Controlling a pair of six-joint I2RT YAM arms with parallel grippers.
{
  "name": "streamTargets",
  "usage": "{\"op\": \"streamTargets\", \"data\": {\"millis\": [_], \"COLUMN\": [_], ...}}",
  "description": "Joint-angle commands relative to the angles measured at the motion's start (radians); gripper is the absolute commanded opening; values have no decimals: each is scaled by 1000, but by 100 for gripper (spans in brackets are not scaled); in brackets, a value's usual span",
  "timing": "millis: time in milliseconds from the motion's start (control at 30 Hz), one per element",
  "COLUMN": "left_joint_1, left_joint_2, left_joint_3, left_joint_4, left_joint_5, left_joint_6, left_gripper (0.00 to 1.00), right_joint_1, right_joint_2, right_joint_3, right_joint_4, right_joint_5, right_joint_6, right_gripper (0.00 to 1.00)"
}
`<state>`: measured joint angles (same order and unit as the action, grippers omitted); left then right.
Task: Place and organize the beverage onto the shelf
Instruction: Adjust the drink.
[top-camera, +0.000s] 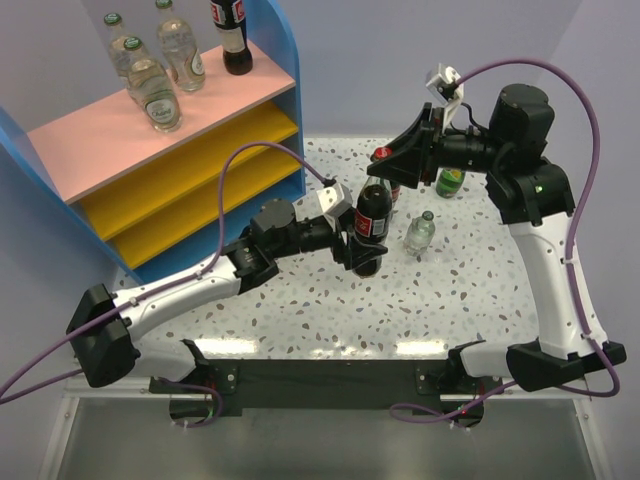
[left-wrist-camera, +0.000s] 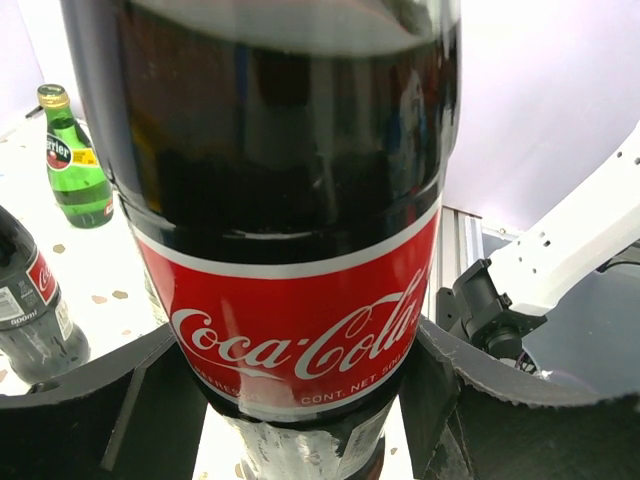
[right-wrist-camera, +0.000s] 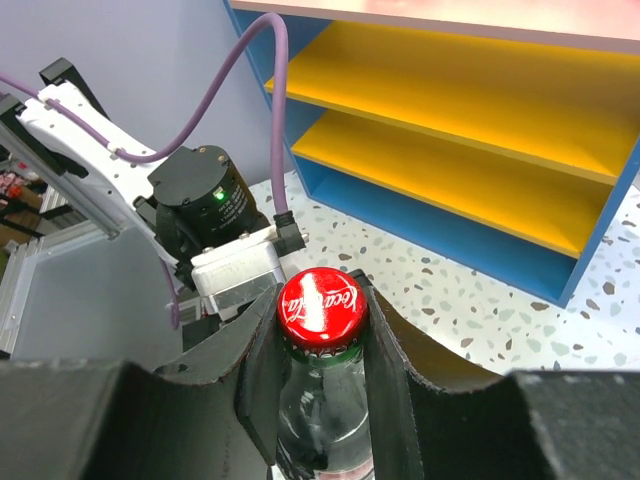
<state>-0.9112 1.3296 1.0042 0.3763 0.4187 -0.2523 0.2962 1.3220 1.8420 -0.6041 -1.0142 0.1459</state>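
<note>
- While the left hand (top-camera: 362, 245) clamps a cola (top-camera: 371, 226) at mid-worktop (top-camera: 300, 310), the right hand (right-wrist-camera: 322, 325) pinches the same cola (right-wrist-camera: 322, 303) by its cap.
- Judged mid-pick; next, carry a cola to the shelf (top-camera: 90, 140), well apart.

Coca-Cola on cola bottle (left-wrist-camera: 290, 330)

Bright, even light falls from overhead in all three views. In the top view the speckled surface (top-camera: 300, 300) shows two white glare patches near its front edge, and shadows under the bottles are short and soft. In the left wrist view the cola bottle (left-wrist-camera: 300, 200) is so close that it bulges; its dark body mirrors pale streaks, and the wall behind is washed out. In the right wrist view the red cap (right-wrist-camera: 322, 308) is sharp with a faint sheen, and the black jaws are underexposed.
</note>
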Motion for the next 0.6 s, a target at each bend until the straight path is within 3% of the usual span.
{"op": "streamTargets", "data": {"millis": [0,200,300,433,467,533,567], "left_joint_1": [-8,-9,-6,-8,-8,-8,-8], "left_joint_2": [0,-7,-12,-23,-27,-33,-38], "left_joint_3": [60,73,71,70,70,71,71], "left_joint_4": [62,72,79,92,93,96,96], "left_joint_5": [17,19,14,8,6,0,-1], "left_joint_6": [-10,5,15,21,22,25,27], "left_gripper": [0,0,0,0,0,0,0], "right_joint_1": [1,1,1,1,1,3,3], "right_joint_2": [-43,-46,-46,-47,-46,-47,-46], "right_joint_3": [4,-20,-23,-27,-27,-27,-27], "right_joint_4": [171,179,176,173,171,173,171], "right_joint_5": [-67,-76,-78,-73,-72,-72,-73], "right_joint_6": [92,95,98,98,98,100,100], "right_gripper": [0,0,5,21,32,39,52]}}
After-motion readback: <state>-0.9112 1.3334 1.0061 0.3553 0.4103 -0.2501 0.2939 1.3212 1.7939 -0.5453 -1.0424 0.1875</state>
